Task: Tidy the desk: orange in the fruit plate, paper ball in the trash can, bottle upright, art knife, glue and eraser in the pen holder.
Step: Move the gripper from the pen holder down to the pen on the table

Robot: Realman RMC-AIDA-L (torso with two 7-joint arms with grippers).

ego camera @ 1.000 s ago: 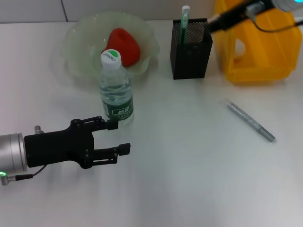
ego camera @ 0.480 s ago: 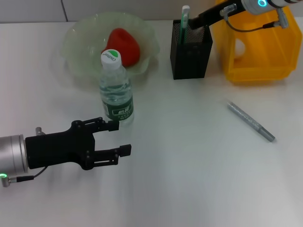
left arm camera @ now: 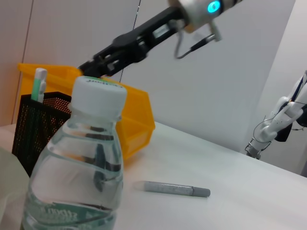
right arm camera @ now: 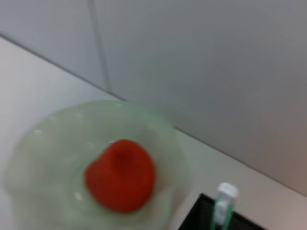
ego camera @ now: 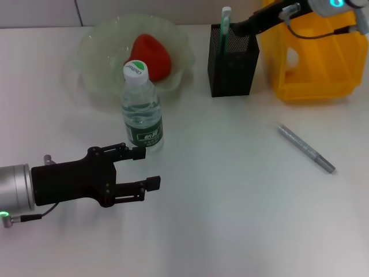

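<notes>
Now left gripper point(ego camera: 140, 167) jaws open, empty, beside bottle point(ego camera: 141, 109).

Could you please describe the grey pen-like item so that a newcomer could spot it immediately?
Start at the yellow bin at the table's far right. Just in front of it, the grey stick lies flat and alone on the white table, slim and metallic, unlike anything nearby.

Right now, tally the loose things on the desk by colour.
Red: 1, the fruit in the plate
White-capped: 2, the bottle and the stick in the pen holder
Grey: 1, the pen-like tool
Total: 4
</notes>
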